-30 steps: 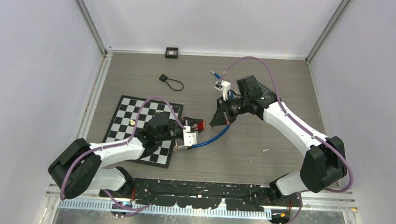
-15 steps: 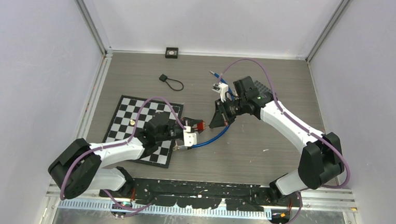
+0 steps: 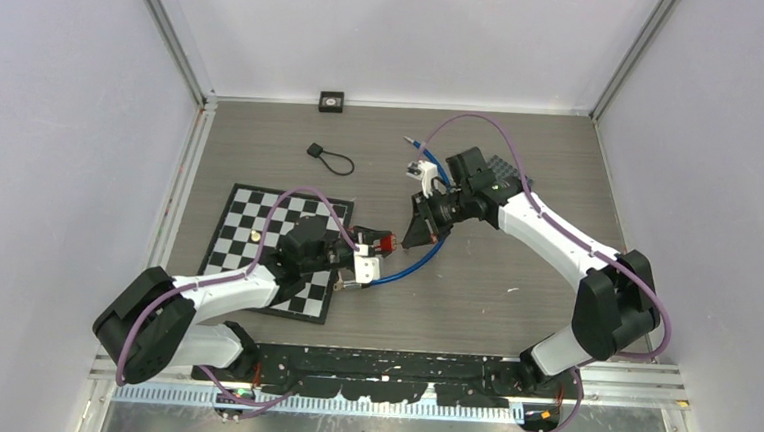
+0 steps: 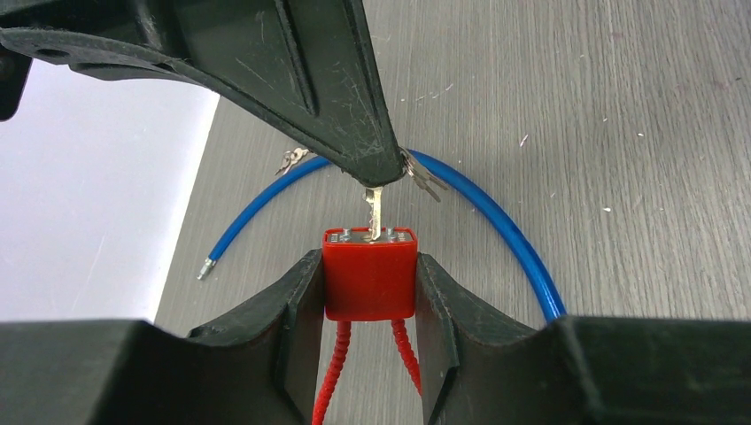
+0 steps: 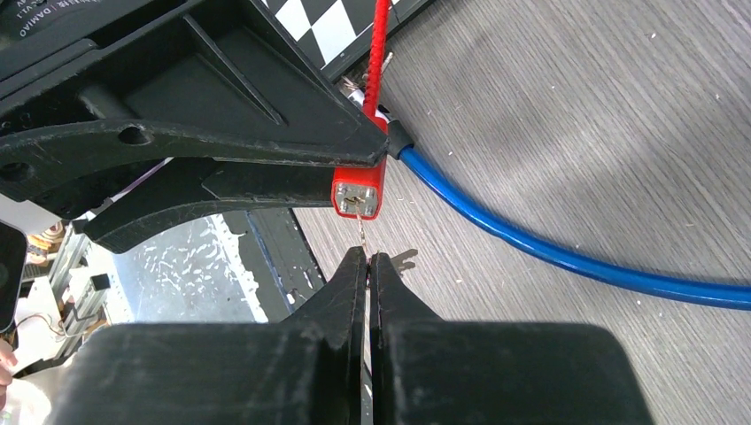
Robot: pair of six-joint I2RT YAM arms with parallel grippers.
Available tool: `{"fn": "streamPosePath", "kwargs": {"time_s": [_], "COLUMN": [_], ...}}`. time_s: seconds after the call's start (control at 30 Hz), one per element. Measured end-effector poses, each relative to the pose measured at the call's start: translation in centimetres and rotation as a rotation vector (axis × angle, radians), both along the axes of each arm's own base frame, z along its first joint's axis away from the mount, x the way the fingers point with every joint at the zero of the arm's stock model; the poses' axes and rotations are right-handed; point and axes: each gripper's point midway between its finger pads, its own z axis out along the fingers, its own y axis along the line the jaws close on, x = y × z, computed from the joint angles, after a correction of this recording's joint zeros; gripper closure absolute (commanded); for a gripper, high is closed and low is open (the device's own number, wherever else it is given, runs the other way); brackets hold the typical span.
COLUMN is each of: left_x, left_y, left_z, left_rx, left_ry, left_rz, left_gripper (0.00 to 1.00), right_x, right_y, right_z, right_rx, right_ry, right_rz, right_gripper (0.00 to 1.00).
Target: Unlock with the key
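The small red plastic padlock [image 4: 369,283] sits low in the centre of the left wrist view, clamped squarely between the left gripper's [image 4: 368,266] black fingers. The thin silver metal key [image 4: 375,211], pinched tight in the right gripper [image 5: 367,259], seems to have its tip just inside the keyway. I'd push it straight home before twisting, since the blade looks slender enough to bend. A red braided cord [image 4: 329,372] trails toward the bottom edge. A glossy blue cable [image 4: 505,230] arcs behind on the grey wood-grain table [image 4: 576,106].
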Motion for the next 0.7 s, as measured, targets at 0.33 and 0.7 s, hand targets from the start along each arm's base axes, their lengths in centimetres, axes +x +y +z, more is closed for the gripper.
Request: {"fn": "streamPosePath", "kwargs": {"time_s": [0.33,0.7], "left_x": [-0.04,-0.07], "left_y": [0.03,0.08], "left_z": [-0.13,-0.42], "left_rx": [0.004,0.017], "left_ry": [0.004,0.014], "left_rz": [-0.001,0.0], "left_gripper": [1.0,1.0], "right_x": [-0.08,-0.01], "right_y": [0.12,0.33], "right_z": [-0.22,-0.56], "right_rx": [-0.005,-0.015], "right_ry": [0.003,0.009], "right_rz": [0.004,0.006], "right_gripper": [0.99,1.0]}}
